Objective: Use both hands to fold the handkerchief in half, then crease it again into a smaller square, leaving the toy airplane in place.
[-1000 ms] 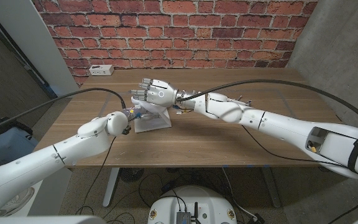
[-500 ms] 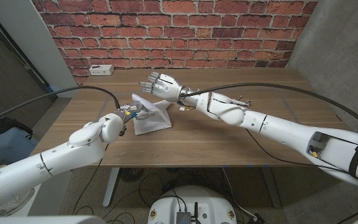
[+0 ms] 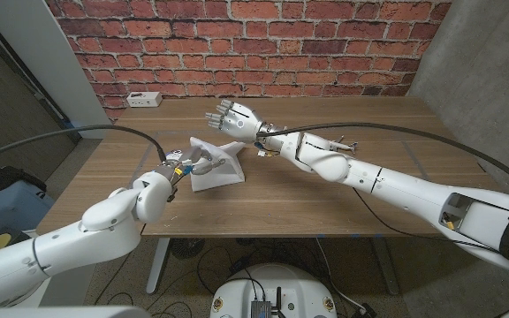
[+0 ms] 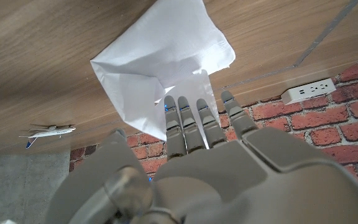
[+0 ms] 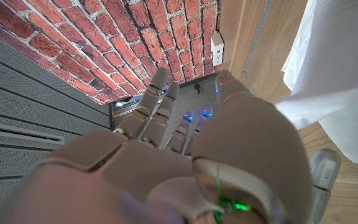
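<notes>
The white handkerchief (image 3: 217,164) lies partly folded left of the table's middle, with one flap standing up; it also shows as the handkerchief (image 4: 160,59) and the handkerchief (image 5: 334,81) in the two wrist views. My left hand (image 3: 186,165) is at its near left edge. In the left wrist view its fingers (image 4: 194,121) reach out straight and touch the cloth, gripping nothing. My right hand (image 3: 233,118) hovers above the cloth's far side with its fingers spread and empty. The toy airplane (image 3: 341,141) sits on the table beyond my right forearm, seen too as the airplane (image 4: 48,130).
A white power strip (image 3: 143,100) lies at the table's far left corner by the brick wall; it shows again as the power strip (image 4: 306,91) and the power strip (image 5: 217,45). Black cables arc from both arms over the wooden table (image 3: 281,199).
My right hand has drawn back toward the wall. The cloth shows more fully, one flap raised. My left hand stays at the cloth's edge.
</notes>
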You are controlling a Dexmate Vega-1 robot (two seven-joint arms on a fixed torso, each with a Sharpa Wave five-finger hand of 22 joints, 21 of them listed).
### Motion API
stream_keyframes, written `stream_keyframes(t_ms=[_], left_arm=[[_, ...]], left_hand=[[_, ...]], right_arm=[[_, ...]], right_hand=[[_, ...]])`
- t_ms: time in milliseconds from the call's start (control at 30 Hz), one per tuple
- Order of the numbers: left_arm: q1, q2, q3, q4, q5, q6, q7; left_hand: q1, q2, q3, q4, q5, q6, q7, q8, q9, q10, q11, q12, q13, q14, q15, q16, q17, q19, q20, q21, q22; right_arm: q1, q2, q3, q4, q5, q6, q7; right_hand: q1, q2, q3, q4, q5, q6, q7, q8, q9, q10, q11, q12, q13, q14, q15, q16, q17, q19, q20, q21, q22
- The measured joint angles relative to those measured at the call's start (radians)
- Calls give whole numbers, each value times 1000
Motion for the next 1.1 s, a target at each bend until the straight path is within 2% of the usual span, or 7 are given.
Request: stream_keyframes(t_ms=[33, 67, 233, 500, 633, 867, 1100], left_arm=[[0, 0, 0, 0, -3, 4, 19], [79, 26, -43, -57, -5, 7, 34], [165, 56, -95, -109, -19, 14, 101], [332, 91, -215, -159, -44, -45, 233], [420, 91, -288, -162, -51, -116, 294], [543, 36, -398, -126, -63, -282, 363], [614, -86, -470, -37, -85, -530, 413]], left_hand=[[0, 0, 2, -2, 0, 9, 1, 0, 0, 8, 0, 0, 1, 4, -4, 0, 0, 0, 0, 0, 0], [0, 0, 4, -4, -4, 17, 1, 0, 0, 14, -1, 2, 2, 13, -2, 0, 0, 1, -1, 0, 0], [7, 7, 7, -7, -6, 55, 16, 8, 0, 50, 6, 12, 2, 47, -1, 4, 2, 11, 4, 3, 0], [10, 44, 33, -21, -24, 263, 64, 56, 9, 252, 30, 66, 18, 268, -12, 47, 10, 101, 0, 38, 7], [13, 47, 38, -26, -24, 292, 72, 59, 10, 277, 34, 70, 20, 296, -14, 51, 12, 113, -5, 42, 7], [28, 62, 57, -34, -27, 293, 73, 59, 9, 277, 34, 70, 25, 296, -14, 51, 12, 113, -5, 42, 12], [47, 81, 77, -48, -27, 278, 70, 50, 14, 266, 34, 63, 29, 296, -14, 43, 9, 122, 4, 42, 12]], right_arm=[[-4, -1, 2, -5, 0, 0, 0], [-7, -1, 5, -8, -3, -5, 13], [-23, -2, 14, -23, -4, -13, 25], [-56, -7, 31, -51, -6, -34, 42], [-79, -8, 44, -68, -5, -51, 50], [-145, 3, 82, -104, 42, -100, 72], [-212, 39, 114, -128, 116, -150, 84]], right_hand=[[-1, -1, 1, -1, 0, 0, 0, 0, 0, 0, 0, 0, 0, 0, 0, 0, 0, 0, 0, 0, 0], [-1, -1, 1, -1, 0, 0, 0, 0, 0, 0, 0, 0, 0, 0, 0, 0, 0, 0, 0, 0, 0], [-7, 4, 5, 3, 0, 0, 0, 0, 0, 0, 0, 0, 0, 0, 0, 0, 0, 0, 0, 0, 0], [-15, 4, 9, -1, 0, 0, 0, 5, 0, 8, 3, 0, 0, 0, 0, 0, 0, 0, 0, 0, 0], [-26, 1, 9, -1, 0, 4, 4, 5, 0, 28, 8, 11, 0, 11, 0, 0, -1, 0, 0, -7, 0], [-103, -12, 3, 21, 0, 35, 20, 16, 0, 47, 11, 12, 0, 11, 0, 0, -3, 9, -2, -19, 3], [-149, -20, -5, 37, 0, 74, 31, 23, 0, 68, 18, 12, 0, 11, 0, 0, -3, 7, 8, -26, 3]])
